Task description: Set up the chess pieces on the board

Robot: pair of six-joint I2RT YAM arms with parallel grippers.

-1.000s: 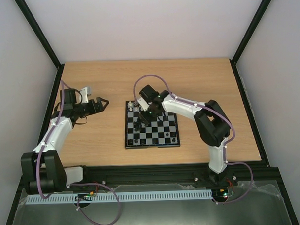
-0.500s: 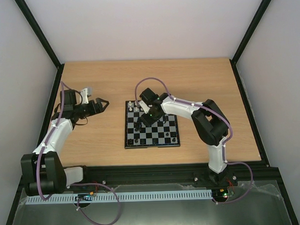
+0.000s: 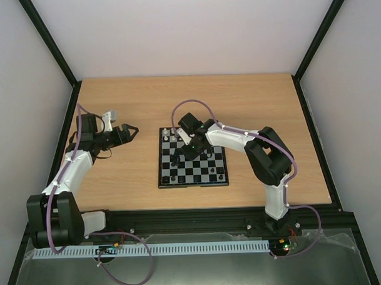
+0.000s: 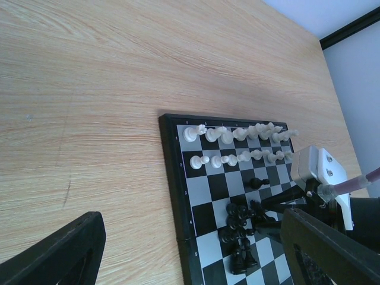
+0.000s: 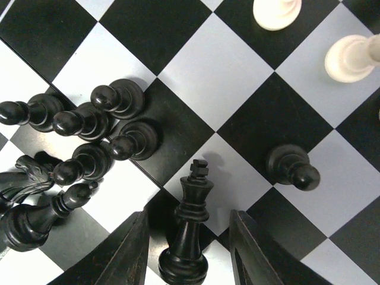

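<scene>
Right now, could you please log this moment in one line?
right gripper: open around black king | left gripper: open, empty, beside chessboard | white pieces: two rows set

On the board [image 4: 170, 173], clustered chess pieces [image 4: 240, 134]

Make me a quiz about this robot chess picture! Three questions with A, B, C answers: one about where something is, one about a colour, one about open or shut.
1. Where is the left gripper?
A) over the chessboard
B) over bare table, left of the board
C) touching the other arm

2. What colour is the piece between the right gripper's fingers?
A) black
B) white
C) red

3. The left fingers are:
A) shut on a pawn
B) shut, empty
C) wide open, empty

Answers: B, the top view shows it beside the board over wood. A, it is a black king. C, both fingers stand far apart and hold nothing.
</scene>
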